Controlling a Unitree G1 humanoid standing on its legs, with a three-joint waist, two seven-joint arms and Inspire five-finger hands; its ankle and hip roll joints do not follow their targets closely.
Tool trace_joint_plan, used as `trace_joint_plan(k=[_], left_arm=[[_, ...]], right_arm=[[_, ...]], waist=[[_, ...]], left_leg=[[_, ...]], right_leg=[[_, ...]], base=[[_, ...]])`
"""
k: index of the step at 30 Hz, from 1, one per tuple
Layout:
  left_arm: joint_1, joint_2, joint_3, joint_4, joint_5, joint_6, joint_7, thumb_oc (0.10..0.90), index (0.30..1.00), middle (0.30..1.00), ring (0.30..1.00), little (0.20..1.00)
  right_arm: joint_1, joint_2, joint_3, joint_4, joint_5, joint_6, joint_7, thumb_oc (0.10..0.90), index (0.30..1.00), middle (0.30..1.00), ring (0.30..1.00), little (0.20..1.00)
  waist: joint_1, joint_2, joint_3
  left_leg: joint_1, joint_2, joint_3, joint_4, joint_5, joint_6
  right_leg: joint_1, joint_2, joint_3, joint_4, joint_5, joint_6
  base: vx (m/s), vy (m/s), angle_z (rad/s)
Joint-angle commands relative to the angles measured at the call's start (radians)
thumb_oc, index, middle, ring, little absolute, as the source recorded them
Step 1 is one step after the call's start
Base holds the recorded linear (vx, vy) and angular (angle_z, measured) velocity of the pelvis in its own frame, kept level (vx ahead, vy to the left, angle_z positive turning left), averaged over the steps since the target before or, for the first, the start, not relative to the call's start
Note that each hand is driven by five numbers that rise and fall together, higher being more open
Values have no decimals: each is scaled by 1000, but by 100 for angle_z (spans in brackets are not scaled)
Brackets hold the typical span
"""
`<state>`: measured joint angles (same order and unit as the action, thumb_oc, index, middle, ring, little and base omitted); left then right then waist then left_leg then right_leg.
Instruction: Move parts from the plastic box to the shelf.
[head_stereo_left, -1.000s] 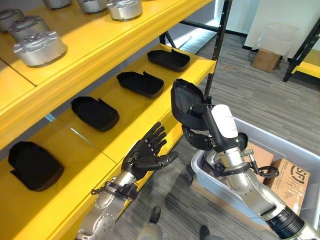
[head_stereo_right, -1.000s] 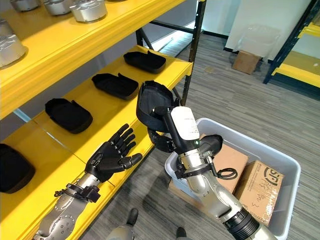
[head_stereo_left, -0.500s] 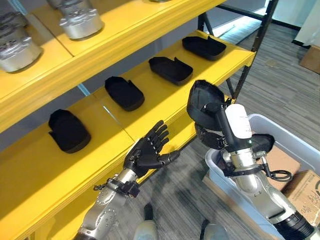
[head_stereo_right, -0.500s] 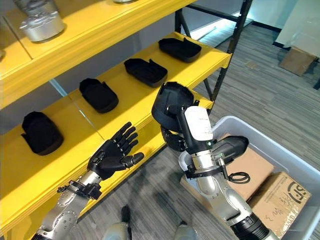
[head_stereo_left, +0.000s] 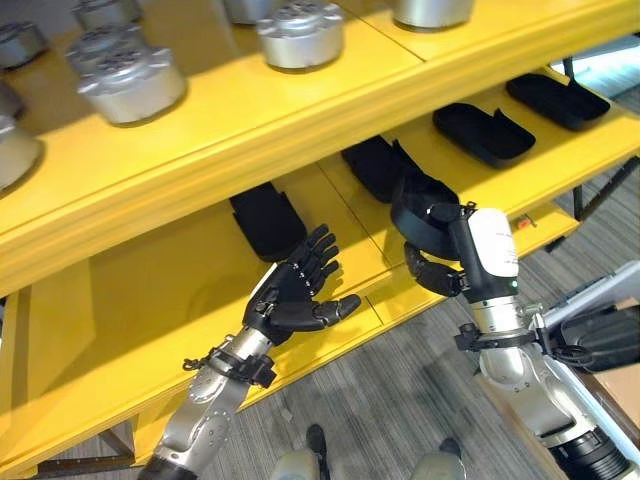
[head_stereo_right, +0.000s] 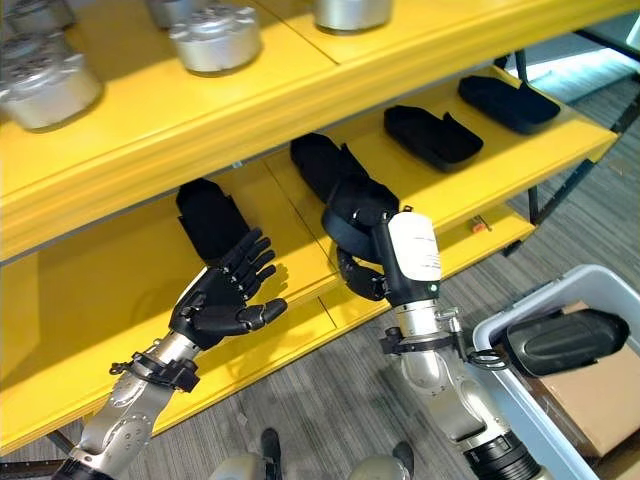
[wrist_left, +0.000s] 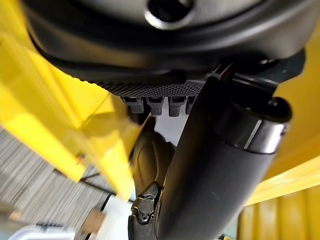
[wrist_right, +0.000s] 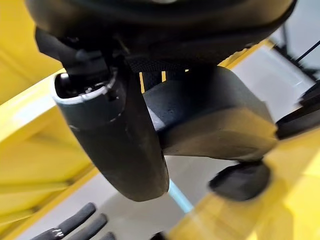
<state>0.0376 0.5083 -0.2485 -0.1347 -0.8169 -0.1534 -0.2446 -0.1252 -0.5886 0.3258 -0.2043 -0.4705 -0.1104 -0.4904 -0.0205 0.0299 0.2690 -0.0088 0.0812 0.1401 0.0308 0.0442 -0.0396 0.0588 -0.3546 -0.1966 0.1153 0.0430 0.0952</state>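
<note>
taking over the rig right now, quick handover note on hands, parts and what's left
Right hand: shut on a black part, held over the lower shelf, not yet set down.
Left hand: open, empty, palm sideways beside it.
Done: four black parts on the lower shelf, nearest one behind the left hand.
Left: place the held part; another dark part waits in the plastic box.

Black part gripped in right hand over the yellow shelf.

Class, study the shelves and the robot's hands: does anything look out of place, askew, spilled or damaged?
Nothing stands out. The black parts lie spaced along the yellow lower shelf, and the right hand holds another black part above it. The left hand is open.
</note>
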Motion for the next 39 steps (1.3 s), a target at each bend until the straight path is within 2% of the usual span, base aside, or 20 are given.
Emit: trace_joint_plan(k=[1, 4, 7, 11, 14, 15, 16, 18, 19, 22, 31, 36, 39], left_arm=[[-17, -60, 68, -127, 53, -106, -5, 900, 1000, 1000, 1000, 1000], [-4, -56, 80, -130, 62, -104, -2, 900, 1000, 1000, 1000, 1000], [51, -43, 128, -131, 62, -104, -32, 900, 1000, 1000, 1000, 1000], [68, -36, 139, -139, 76, -119, -52, 900, 1000, 1000, 1000, 1000], [76, -35, 140, -149, 53, -128, -53, 900, 1000, 1000, 1000, 1000], [78, -37, 141, -154, 14, -119, -49, 900, 1000, 1000, 1000, 1000], [73, -51, 143, -161, -24, -142, -30, 900, 1000, 1000, 1000, 1000], [71, -57, 138, -168, -20, -146, -21, 900, 1000, 1000, 1000, 1000], [76, -60, 125, -179, 15, -142, 10, 900, 1000, 1000, 1000, 1000], [87, -54, 117, -183, 20, -143, 40, 900, 1000, 1000, 1000, 1000], [80, -49, 90, -180, 19, -146, 29, 900, 1000, 1000, 1000, 1000], [71, -44, 69, -184, 21, -140, 46, 900, 1000, 1000, 1000, 1000], [63, -38, 53, -178, 24, -140, 57, 900, 1000, 1000, 1000, 1000]], right_arm=[[-105, -42, -46, -130, -46, -78, -77, 400, 300, 300, 300, 300], [-107, -39, -47, -132, -49, -76, -83, 400, 300, 300, 300, 300], [-101, -42, -56, -151, -47, -46, -92, 400, 300, 300, 300, 300], [-105, -40, -54, -155, -59, -15, -113, 400, 300, 300, 300, 300], [-103, -37, -50, -153, -8, 21, -111, 400, 300, 300, 300, 300], [-97, -37, -55, -157, -7, 19, -118, 400, 300, 300, 300, 300], [-87, -34, -65, -171, -16, 16, -131, 400, 300, 300, 300, 300], [-86, -34, -71, -177, -19, 2, -138, 400, 300, 300, 300, 300], [-85, -37, -83, -199, -27, -54, -160, 400, 300, 300, 300, 300], [-98, -45, -91, -248, -21, -103, -166, 400, 300, 300, 300, 300], [-174, -28, -24, -273, -44, -123, -174, 400, 300, 300, 300, 300], [-205, -15, 16, -280, -98, -91, -198, 400, 300, 300, 300, 300], [-231, -7, 41, -276, -106, -105, -204, 400, 300, 300, 300, 300]], waist=[[-6, 14, -119], [4, 7, -121], [39, -16, -128], [57, -28, -128], [66, -37, -126], [66, -40, -125], [67, -46, -124], [68, -50, -122], [69, -55, -118], [79, -59, -116], [104, -61, -114], [108, -57, -121], [111, -55, -125]], left_leg=[[127, 165, 86, -107, 32, -69], [127, 163, 89, -110, 28, -70], [121, 159, 96, -118, 24, -70], [115, 157, 100, -118, 21, -69], [115, 153, 108, -118, 16, -67], [114, 153, 110, -118, 16, -67], [115, 155, 114, -118, 14, -67], [115, 157, 115, -118, 14, -68], [116, 161, 118, -118, 14, -71], [113, 162, 117, -118, 13, -72], [115, 159, 101, -118, 13, -70], [122, 157, 92, -118, 11, -69], [121, 158, 89, -118, 12, -70]], right_leg=[[-5, 102, -50, -10, -72, 13], [5, 103, -59, -36, -58, 18], [33, 103, -90, -110, -15, 39], [43, 103, -107, -139, 4, 49], [52, 100, -118, -167, 22, 59], [53, 99, -119, -175, 29, 62], [55, 97, -121, -195, 43, 69], [56, 97, -122, -199, 46, 71], [56, 98, -124, -203, 49, 73], [58, 99, -128, -203, 46, 74], [73, 101, -137, -203, 40, 69], [82, 104, -135, -203, 35, 65], [85, 106, -135, -203, 32, 64]], base=[[-1, 96, 18], [0, 41, 14], [-1, 33, 3], [0, 0, 0], [-12, 6, 3], [-65, 18, 11], [-55, 15, 8], [-22, 5, 3], [0, 0, 0], [-22, 11, 0], [-6, -4, 5], [2, -2, 3], [0, 0, 0]])
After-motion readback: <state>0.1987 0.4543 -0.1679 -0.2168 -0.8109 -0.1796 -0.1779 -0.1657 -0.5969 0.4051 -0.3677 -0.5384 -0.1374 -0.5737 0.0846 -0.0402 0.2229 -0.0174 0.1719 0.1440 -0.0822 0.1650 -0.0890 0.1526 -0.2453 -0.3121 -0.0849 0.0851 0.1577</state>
